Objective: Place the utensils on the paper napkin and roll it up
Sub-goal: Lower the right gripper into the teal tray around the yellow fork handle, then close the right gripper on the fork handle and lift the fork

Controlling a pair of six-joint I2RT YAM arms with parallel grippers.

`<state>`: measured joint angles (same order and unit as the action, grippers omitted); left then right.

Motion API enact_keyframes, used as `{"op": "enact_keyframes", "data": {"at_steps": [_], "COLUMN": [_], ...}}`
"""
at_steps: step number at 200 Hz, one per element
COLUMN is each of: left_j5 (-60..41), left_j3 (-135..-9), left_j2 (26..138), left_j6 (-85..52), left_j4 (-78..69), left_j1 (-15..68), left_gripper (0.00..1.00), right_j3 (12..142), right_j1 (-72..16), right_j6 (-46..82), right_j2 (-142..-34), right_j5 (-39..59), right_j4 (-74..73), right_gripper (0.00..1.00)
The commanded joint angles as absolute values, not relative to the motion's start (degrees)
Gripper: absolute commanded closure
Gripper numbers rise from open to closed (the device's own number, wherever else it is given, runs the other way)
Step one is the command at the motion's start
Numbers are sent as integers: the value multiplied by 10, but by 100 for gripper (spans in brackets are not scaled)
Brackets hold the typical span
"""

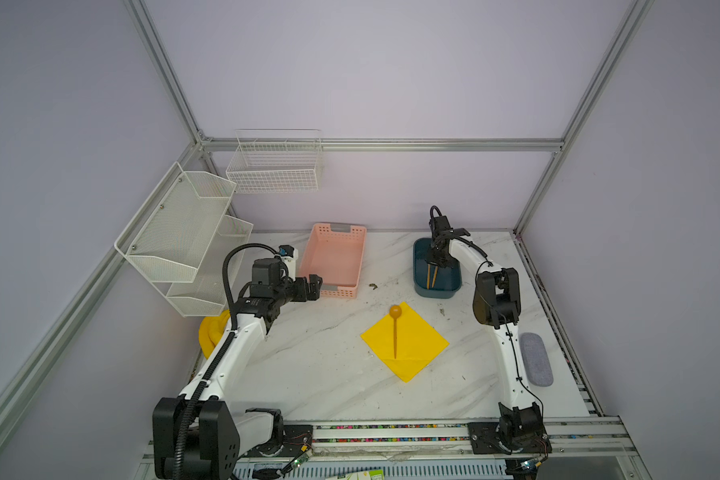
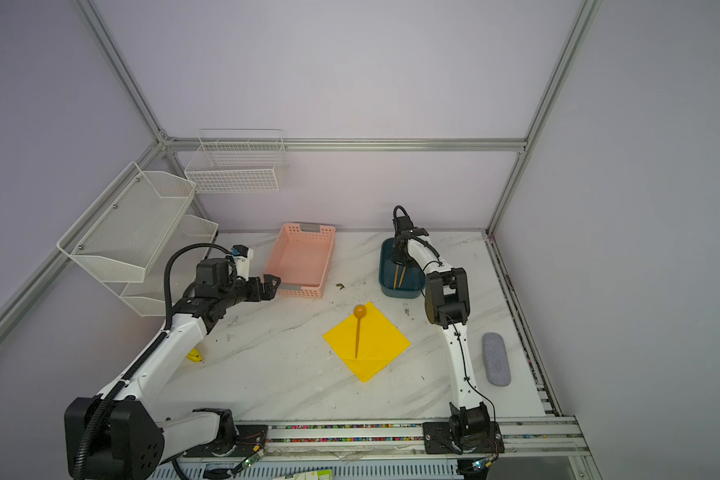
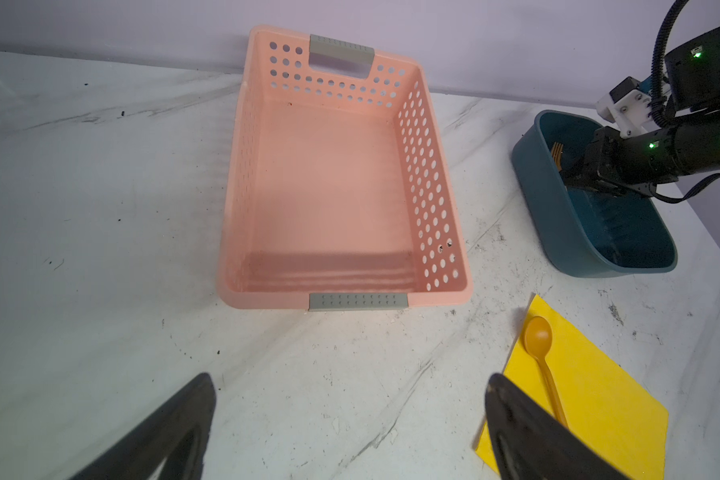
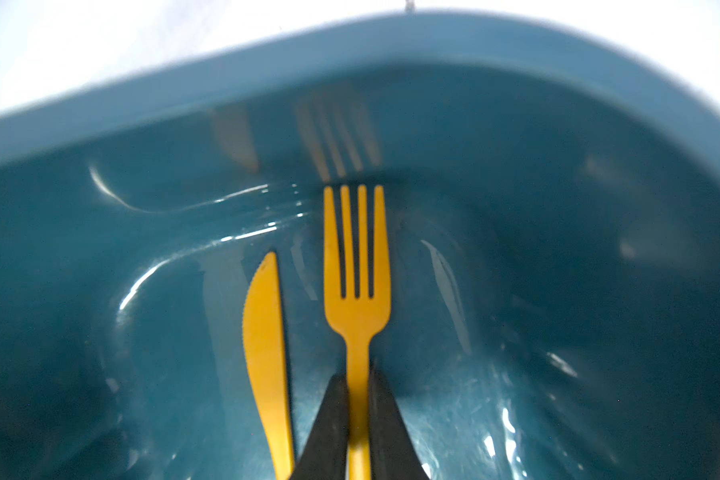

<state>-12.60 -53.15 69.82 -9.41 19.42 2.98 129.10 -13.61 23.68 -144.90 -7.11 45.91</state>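
The right gripper (image 4: 358, 374) reaches into the teal bin (image 4: 350, 54), its fingers clamped on the handle of the orange fork (image 4: 356, 291), with the knife (image 4: 265, 332) lying just beside it. The spoon (image 1: 395, 328) lies on the yellow paper napkin (image 1: 416, 345). The left gripper (image 1: 313, 286) hangs spread wide and empty beside the pink basket (image 1: 360, 262).

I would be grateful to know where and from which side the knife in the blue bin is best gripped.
Grip the knife by its slim handle from straight above, pincer closing across its narrow width: it lies flat in the blue bin, parallel to the fork, with a gap between.
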Motion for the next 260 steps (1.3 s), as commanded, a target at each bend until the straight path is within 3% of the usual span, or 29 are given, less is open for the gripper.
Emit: {"op": "enact_keyframes", "data": {"at_steps": [1,260], "left_j5": [-122,-136], "left_j3": [-550,-543], "left_j2": [679,645], "left_j6": [-84,-91], "left_j4": [185,178], "left_j1": [24,25], "left_gripper": [0,0], "right_j3": [1284,1285], "right_j1": [-135,-161], "right_j6": [238,242], "right_j2": [-1440,-1343], "right_j5": [-77,-96], "right_j4": [486,531], "right_gripper": [88,89]}}
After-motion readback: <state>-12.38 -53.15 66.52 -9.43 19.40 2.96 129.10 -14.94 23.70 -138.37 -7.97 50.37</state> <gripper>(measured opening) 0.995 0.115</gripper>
